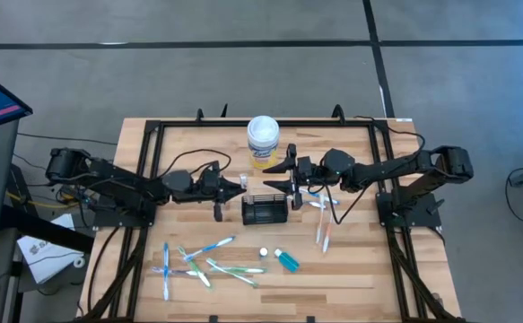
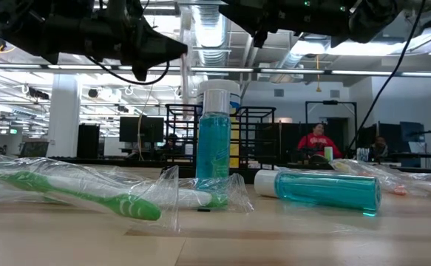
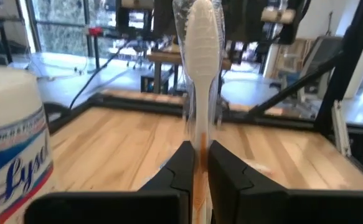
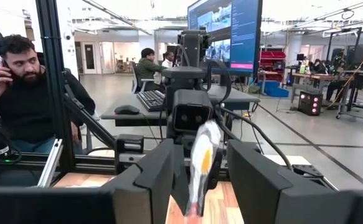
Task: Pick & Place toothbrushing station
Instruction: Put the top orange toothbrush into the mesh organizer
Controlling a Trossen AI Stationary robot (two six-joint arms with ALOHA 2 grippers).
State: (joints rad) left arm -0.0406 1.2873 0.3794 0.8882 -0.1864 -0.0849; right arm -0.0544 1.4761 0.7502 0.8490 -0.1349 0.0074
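My left gripper point(image 1: 239, 185) is shut on a wrapped white-and-orange toothbrush point(image 3: 200, 56), held above the table just left of the black wire-mesh caddy point(image 1: 264, 210). The brush's head points up. That gripper is open, and in the right wrist view its fingers point(image 4: 159, 174) stand on either side of the brush's head end point(image 4: 203, 155); I cannot tell whether they touch it. The caddy rests on its base at the table's middle. My left gripper pinches the toothbrush's handle at its orange part point(image 3: 201, 148) between its two fingers. The fingers lie level across the upright brush, coming from the table's left. The brush sticks up above the fingertips, lifted clear of the table, still in its clear wrapper.
A white-lidded, yellow-labelled canister point(image 1: 263, 141) stands behind the caddy. Several wrapped toothbrushes point(image 1: 203, 260) lie at the front left and a few more point(image 1: 322, 224) right of the caddy. Two small blue bottles point(image 1: 286, 260) sit in front, one upright point(image 2: 216, 140). People show in the room beyond.
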